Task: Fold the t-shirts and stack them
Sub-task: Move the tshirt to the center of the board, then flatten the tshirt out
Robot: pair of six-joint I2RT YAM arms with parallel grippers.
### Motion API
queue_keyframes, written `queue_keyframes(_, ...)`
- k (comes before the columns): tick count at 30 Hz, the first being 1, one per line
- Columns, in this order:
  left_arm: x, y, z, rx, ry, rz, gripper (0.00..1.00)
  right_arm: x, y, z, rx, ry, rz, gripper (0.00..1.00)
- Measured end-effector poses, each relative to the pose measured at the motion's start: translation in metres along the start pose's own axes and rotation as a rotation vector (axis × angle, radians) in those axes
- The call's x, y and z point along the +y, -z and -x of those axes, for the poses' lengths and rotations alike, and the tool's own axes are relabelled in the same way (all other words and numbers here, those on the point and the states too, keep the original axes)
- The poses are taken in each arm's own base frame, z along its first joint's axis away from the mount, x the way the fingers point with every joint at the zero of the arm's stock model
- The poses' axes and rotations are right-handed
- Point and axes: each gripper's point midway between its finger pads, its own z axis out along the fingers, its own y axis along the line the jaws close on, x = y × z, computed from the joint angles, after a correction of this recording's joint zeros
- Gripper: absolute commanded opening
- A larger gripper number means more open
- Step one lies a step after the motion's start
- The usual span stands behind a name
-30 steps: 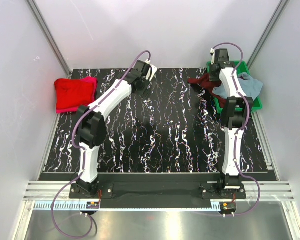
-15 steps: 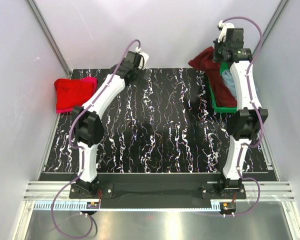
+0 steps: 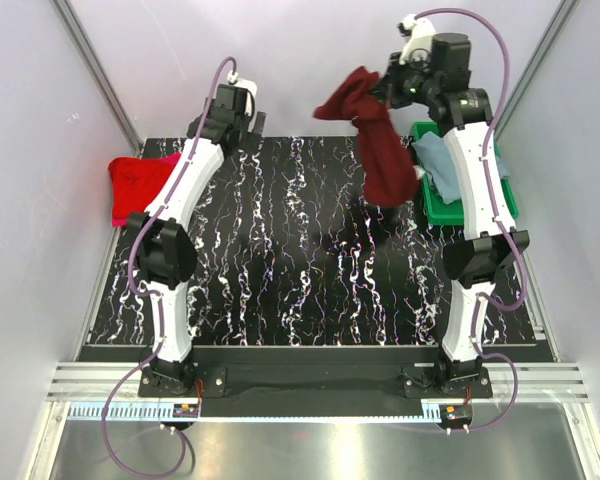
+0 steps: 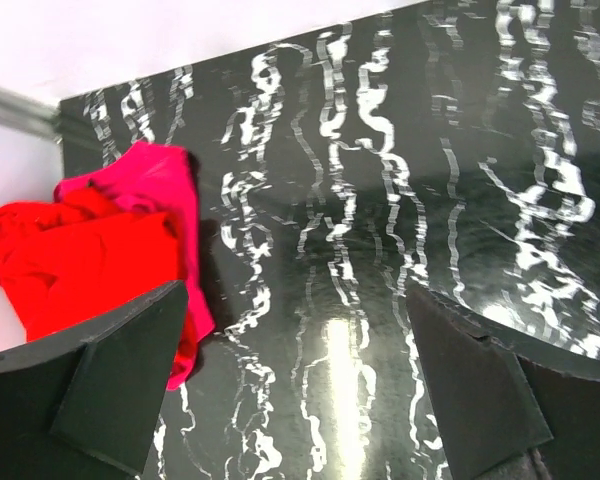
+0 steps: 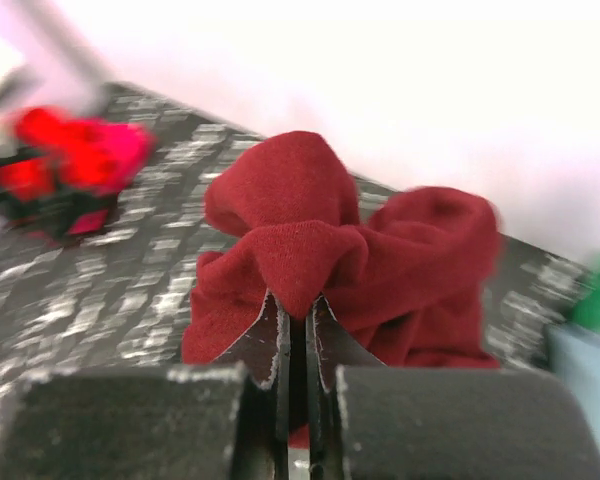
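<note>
Table (image 3: 280, 270): maroon t-shirt (image 3: 380, 150) dangles above it, pinched in your right gripper (image 5: 292, 312). Your left gripper (image 4: 298, 340) spread wide near red t-shirt (image 4: 70, 260), pink t-shirt (image 4: 155, 180).

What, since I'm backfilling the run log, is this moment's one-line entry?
right gripper: shut on maroon t-shirt, aloft | left gripper: open, empty | red t-shirt on pink t-shirt, far left | grey-blue t-shirt in green tray

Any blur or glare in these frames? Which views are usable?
Right wrist: the background is heavily motion-smeared and the red and pink t-shirts are just blobs, but the maroon t-shirt pinched at the fingers is fairly sharp. Left wrist: mostly sharp, with a bright glare patch on the glossy table. Top external: crisp, evenly lit, with a soft shadow under the hanging maroon t-shirt.
</note>
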Motion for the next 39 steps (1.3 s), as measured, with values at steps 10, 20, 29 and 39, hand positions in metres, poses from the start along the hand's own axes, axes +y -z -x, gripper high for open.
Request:
queue_keyframes(10, 0.042, -0.006, -0.006, 0.019, 0.054, 0.112, 0.99, 0.153, 0.002, -0.009, 0.055, -0.118, 0.511, 0.00)
queue_keyframes(20, 0.037, -0.006, -0.011, 0.027, 0.043, 0.108, 0.99, 0.069, -0.051, -0.243, 0.538, -0.403, 0.362, 0.73)
queue_keyframes(29, 0.021, -0.002, -0.032, 0.078, 0.027, 0.017, 0.99, 0.000, -0.037, -0.298, 0.630, -0.413, 0.175, 0.77)
queue_keyframes(39, -0.031, 0.013, -0.104, 0.265, -0.027, -0.165, 0.99, -0.069, -0.058, -0.288, 0.530, -0.343, 0.011, 0.76)
